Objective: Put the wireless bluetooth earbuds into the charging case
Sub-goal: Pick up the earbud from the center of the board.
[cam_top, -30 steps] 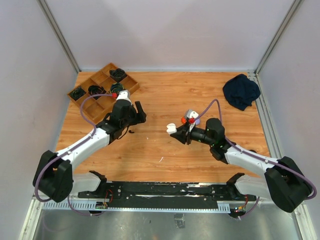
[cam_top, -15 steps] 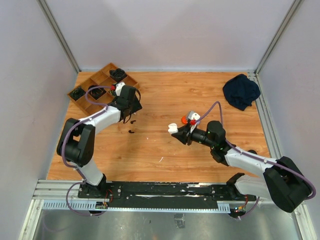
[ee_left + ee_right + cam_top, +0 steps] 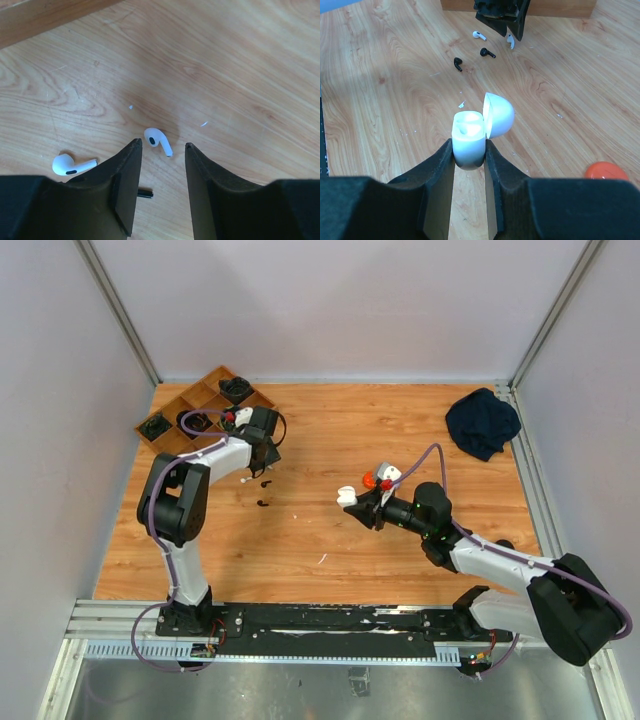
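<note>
Left gripper (image 3: 162, 144) is hovering low over the table (image 3: 240, 60), fingers spread and straddling one white earbud (image 3: 156, 139), not touching it yet; a second white earbud (image 3: 69, 164) is lying just beside the fingers. Expecting these to be featherlight, hard, glossy and prone to squirting out, so I'd be pinching across the bulb, stem left free. Right gripper (image 3: 469, 146) is pinching the white charging case (image 3: 467, 131) by its base, lid standing open, well apart from the earbuds.

Right hand (image 3: 469, 154) clamps open white charging case (image 3: 468, 132); white earbuds (image 3: 479, 35), dark earbuds (image 3: 458, 63) beyond on table (image 3: 380, 100).
</note>
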You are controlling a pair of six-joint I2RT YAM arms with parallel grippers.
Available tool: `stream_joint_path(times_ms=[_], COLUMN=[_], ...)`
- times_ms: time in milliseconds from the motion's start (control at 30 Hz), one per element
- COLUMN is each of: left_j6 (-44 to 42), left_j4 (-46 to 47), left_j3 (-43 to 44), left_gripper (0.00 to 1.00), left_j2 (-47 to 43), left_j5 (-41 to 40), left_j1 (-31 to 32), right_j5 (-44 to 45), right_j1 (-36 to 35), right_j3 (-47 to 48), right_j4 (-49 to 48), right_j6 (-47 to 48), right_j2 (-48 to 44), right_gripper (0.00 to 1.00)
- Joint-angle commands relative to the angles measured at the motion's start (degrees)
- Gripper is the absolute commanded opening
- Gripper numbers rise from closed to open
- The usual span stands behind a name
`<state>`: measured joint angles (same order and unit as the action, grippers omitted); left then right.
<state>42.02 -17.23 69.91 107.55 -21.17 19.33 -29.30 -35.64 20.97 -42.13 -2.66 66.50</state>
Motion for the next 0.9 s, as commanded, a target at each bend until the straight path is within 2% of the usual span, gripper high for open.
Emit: stream_joint_path(times_ms=[0,500,667,867], left_j6=[0.4,-0.4,-0.8,-1.9], left_j4=[-2.3,-3.6,-3.7,-2.4], left_j3=[2.2,4.0,3.0,0.5], left_gripper=[0.44,0.33,0.22,0.16], left_j2=[1.8,5.0,4.3,1.9], left_j5=[-1.6,0.6,3.8,9.2], left_j1=[-0.8,-1.8,-1.8,-1.7], right_j5=[0.6,0.2,0.3,0.2], right_j1=[1.1,1.1,1.1,1.0], right_j3=[-0.5,-0.5,-0.5,-0.8], right_j4=[-1.7,-1.4,-1.2,-1.2], right_j6=[1.0,0.9,0.9,0.9], right_j2=[-1.3,-2.0,-2.6,-3.1], right_gripper=[0.14,0.14,0.14,0.14])
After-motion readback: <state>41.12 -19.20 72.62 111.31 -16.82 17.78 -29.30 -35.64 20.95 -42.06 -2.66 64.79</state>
